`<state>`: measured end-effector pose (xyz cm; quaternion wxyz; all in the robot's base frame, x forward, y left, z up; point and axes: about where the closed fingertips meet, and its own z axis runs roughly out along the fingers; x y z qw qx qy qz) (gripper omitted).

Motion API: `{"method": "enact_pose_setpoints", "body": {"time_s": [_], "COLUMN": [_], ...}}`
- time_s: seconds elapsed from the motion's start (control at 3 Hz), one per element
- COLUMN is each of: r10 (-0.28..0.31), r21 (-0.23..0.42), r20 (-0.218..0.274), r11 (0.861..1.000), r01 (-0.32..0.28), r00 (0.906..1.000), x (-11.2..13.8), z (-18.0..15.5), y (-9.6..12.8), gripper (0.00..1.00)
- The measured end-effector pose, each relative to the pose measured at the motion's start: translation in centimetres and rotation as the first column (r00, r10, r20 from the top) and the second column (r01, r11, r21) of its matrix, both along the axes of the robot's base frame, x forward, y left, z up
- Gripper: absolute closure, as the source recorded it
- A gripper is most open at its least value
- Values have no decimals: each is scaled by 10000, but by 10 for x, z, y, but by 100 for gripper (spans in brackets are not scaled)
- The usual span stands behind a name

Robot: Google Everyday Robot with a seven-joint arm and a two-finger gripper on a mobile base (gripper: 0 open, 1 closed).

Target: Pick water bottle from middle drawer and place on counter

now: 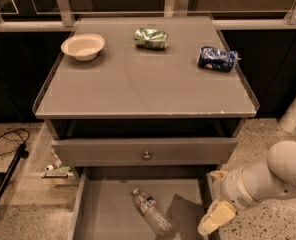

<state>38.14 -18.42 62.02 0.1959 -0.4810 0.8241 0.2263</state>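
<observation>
The water bottle (151, 212) lies on its side on the floor of the open middle drawer (102, 210), cap pointing up-left. The counter (143, 81) spans the view above it. My gripper (215, 210) hangs at the drawer's right wall, to the right of the bottle and apart from it, with a cream finger (216, 217) showing. It holds nothing that I can see.
On the counter stand a white bowl (83, 46) at the back left, a green can (151, 37) at the back middle and a blue can (217, 58) at the right. A closed drawer front with a round knob (147, 156) sits above the open drawer. Cables lie on the floor at left.
</observation>
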Motion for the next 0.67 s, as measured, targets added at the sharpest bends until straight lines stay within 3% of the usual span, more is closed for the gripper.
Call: {"method": "enact_pose_setpoints", "body": {"time_s": [0.33,0.67], "r10": [-305,-249], "r21": [371,85], "r20": [268,1467], "r11": [9989,9997], "r01": [295,239], "r00": [9992,9889], "x": [-1,-2], "z": [-41,-54], "y": [13,23], "gripper": [0,0]}}
